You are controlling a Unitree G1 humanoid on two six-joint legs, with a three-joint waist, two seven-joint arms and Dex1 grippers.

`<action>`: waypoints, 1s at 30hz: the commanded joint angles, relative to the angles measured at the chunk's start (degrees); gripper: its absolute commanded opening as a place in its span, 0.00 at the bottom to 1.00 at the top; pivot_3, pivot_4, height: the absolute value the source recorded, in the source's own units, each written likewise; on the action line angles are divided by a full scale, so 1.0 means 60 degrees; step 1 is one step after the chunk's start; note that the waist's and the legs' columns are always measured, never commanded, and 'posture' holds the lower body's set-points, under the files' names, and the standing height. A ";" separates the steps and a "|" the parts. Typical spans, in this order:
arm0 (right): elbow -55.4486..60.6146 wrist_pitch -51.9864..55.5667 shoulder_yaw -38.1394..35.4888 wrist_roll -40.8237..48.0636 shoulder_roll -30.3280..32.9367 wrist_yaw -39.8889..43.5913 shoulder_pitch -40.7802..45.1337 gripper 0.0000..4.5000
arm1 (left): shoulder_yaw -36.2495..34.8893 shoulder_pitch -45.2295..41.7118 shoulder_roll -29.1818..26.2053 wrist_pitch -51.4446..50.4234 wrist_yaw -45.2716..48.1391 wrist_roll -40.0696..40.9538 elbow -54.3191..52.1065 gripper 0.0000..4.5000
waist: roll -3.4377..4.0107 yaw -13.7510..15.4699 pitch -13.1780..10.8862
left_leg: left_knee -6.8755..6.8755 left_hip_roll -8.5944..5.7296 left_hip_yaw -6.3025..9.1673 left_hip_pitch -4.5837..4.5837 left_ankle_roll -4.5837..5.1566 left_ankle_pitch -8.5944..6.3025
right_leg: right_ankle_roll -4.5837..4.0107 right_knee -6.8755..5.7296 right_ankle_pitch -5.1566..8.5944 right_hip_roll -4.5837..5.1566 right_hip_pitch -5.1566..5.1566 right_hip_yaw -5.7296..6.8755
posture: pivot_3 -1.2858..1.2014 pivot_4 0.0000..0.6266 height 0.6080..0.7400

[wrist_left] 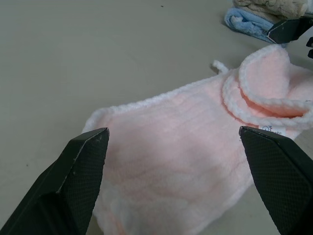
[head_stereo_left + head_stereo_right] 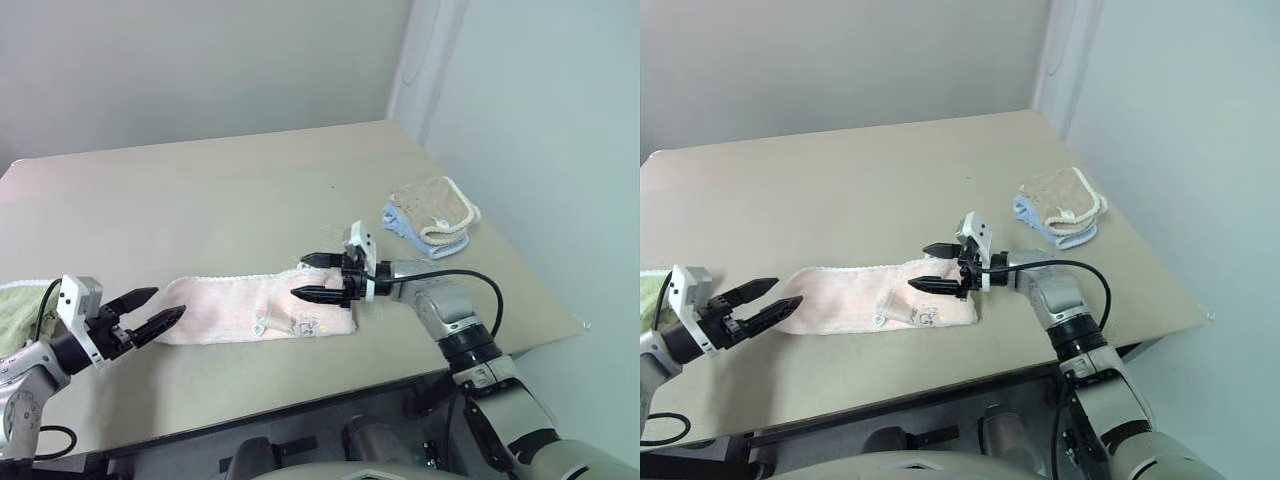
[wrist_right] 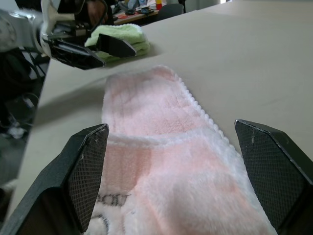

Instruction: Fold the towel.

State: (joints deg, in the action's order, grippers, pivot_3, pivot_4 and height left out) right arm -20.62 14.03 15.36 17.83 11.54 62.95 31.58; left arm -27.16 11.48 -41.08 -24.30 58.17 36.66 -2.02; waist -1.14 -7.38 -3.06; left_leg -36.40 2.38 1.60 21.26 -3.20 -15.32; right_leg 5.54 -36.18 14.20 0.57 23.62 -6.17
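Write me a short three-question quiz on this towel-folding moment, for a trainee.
1. True or false: the right gripper is clamped on the pink towel.
2. Multiple choice: what lies at the table edge behind the left gripper? A) a light green towel B) a cup C) a book
3. Fill in: the tan towel rests on top of a ____ towel.

Key
1. False. Its jaws stand open over the pink towel's end, holding nothing.
2. A. The light green towel sits folded there.
3. Blue. The blue towel shows under the tan one, near the table's far right side.
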 commanded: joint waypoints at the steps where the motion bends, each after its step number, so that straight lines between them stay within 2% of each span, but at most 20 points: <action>1: -0.0863 -0.1315 0.0284 -0.0746 -0.0498 -0.0340 0.0037 0.96 | -0.0511 0.0011 -0.0128 -0.0132 -0.0112 0.0315 -0.0434 1.00 | -0.0003 0.0002 0.0002 | -0.0002 0.0000 0.0001 -0.0001 0.0000 0.0000 | -0.0002 0.0000 0.0001 0.0000 0.0000 0.0000 | 0.52 0.00 1.00; 9: -0.3460 -0.3597 0.0439 -0.2256 -0.1375 -0.1700 0.0653 0.96 | -0.0519 0.0116 -0.0160 -0.0117 -0.0147 0.0240 -0.0487 1.00 | -0.0001 -0.0014 0.0001 | -0.0011 -0.0003 0.0001 -0.0003 -0.0002 0.0001 | -0.0017 0.0001 -0.0004 0.0005 -0.0012 0.0000 | 0.52 0.00 1.00; 14: -0.3735 -0.3702 0.0722 -0.2737 -0.1100 -0.1065 0.0702 0.96 | -0.0572 0.0090 -0.0200 -0.0204 -0.0167 0.0297 -0.0513 1.00 | -0.0002 -0.0010 0.0001 | -0.0011 -0.0002 0.0003 -0.0026 -0.0003 0.0001 | -0.0012 -0.0001 0.0000 0.0003 -0.0032 0.0000 | 0.52 0.00 1.00; 18: -0.3458 -0.3156 0.0745 -0.2691 -0.1010 -0.0610 0.0649 0.96 | -0.0476 0.0250 -0.0444 -0.0547 -0.0044 0.0251 -0.0450 1.00 | -0.0002 -0.0009 0.0002 | -0.0010 -0.0002 0.0004 -0.0052 -0.0003 0.0001 | -0.0013 -0.0001 0.0003 0.0003 -0.0054 -0.0001 | 0.52 0.00 1.00; 21: -0.2666 -0.2144 0.0199 -0.1814 -0.1306 -0.0403 0.0693 0.98 | -0.0790 0.0204 -0.0462 -0.1194 -0.0071 0.0874 -0.0439 1.00 | 0.0000 -0.0011 0.0000 | -0.0003 -0.0002 0.0004 -0.0082 -0.0003 0.0001 | -0.0017 -0.0001 0.0008 0.0004 -0.0080 -0.0001 | 0.52 0.00 1.00; 24: -0.1888 -0.1105 -0.0321 -0.1131 -0.1531 -0.0517 0.0887 0.98 | -0.1214 0.0105 -0.0472 -0.2052 -0.0371 0.1585 -0.0592 1.00 | 0.0003 -0.0011 -0.0003 | -0.0001 0.0000 0.0008 -0.0081 -0.0003 0.0001 | -0.0017 -0.0006 0.0009 0.0001 -0.0074 0.0000 | 0.52 0.00 1.00; 28: -0.1266 -0.0286 -0.0780 -0.0666 -0.1664 -0.0880 0.1070 0.98 | -0.1279 0.0432 -0.0612 -0.2412 -0.0371 0.1592 -0.0773 1.00 | 0.0007 -0.0018 -0.0005 | 0.0015 0.0000 0.0008 -0.0087 -0.0003 0.0001 | -0.0021 -0.0008 0.0012 0.0000 -0.0070 0.0000 | 0.52 0.00 1.00; 30: -0.0924 0.0313 -0.0897 -0.0371 -0.1641 -0.0812 0.1098 0.98 | -0.1466 0.0498 -0.0490 -0.3183 -0.0748 0.2239 -0.1091 1.00 | 0.0008 -0.0014 -0.0006 | 0.0021 0.0000 0.0005 -0.0088 -0.0003 0.0001 | -0.0026 -0.0006 0.0014 0.0002 -0.0069 -0.0001 | 0.52 0.00 1.00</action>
State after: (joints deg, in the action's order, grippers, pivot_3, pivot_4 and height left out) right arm -29.49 13.81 11.39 13.16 2.11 58.06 36.86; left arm -33.31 14.43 -43.88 -40.62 54.76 46.65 -5.82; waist -1.09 -7.46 -3.10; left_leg -36.24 2.38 1.63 20.74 -3.22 -15.31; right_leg 5.37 -36.21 14.29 0.58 23.22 -6.17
